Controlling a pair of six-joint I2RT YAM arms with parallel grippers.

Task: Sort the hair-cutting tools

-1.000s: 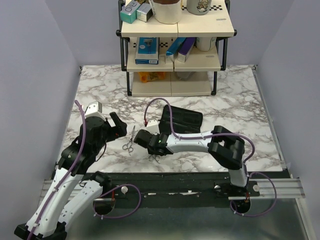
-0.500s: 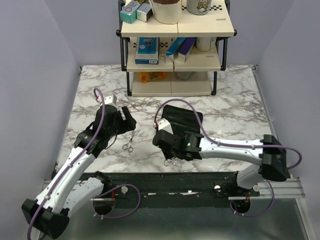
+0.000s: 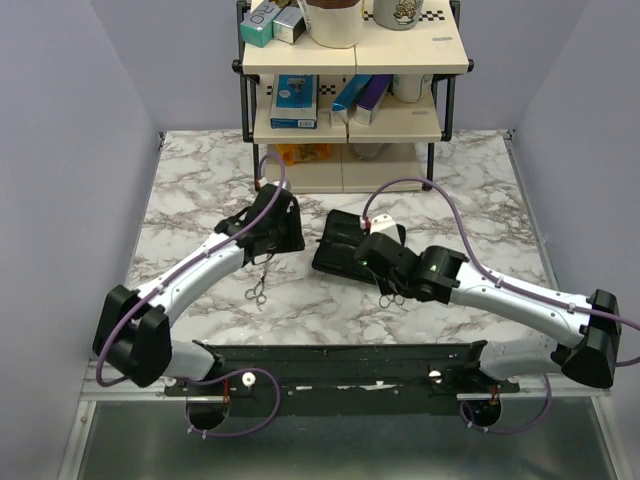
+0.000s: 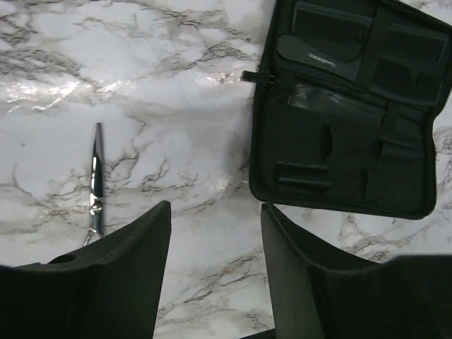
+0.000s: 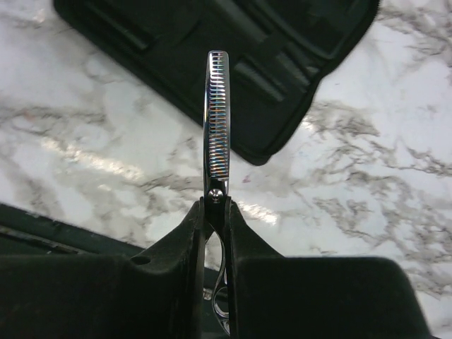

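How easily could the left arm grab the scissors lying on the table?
Probably yes. The left gripper hangs open close beside the scissors, with only bare marble between them. The pouch lies on its other side, out of the way.

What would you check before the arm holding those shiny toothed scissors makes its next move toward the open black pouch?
1. Grip: ok. The right gripper pinches the toothed scissors near their pivot, with the blades pointing forward.
2. Pouch open: ok. The black pouch lies unfolded on the marble table.
3. Free slot for the scissors: cannot tell. The pockets are too dark to read.
4. Other arm empty: ok. The left gripper has its jaws apart with nothing between them, beside the pouch.
5. Path clear of loose tools: ok. The other scissors lie on the marble, apart from the pouch.
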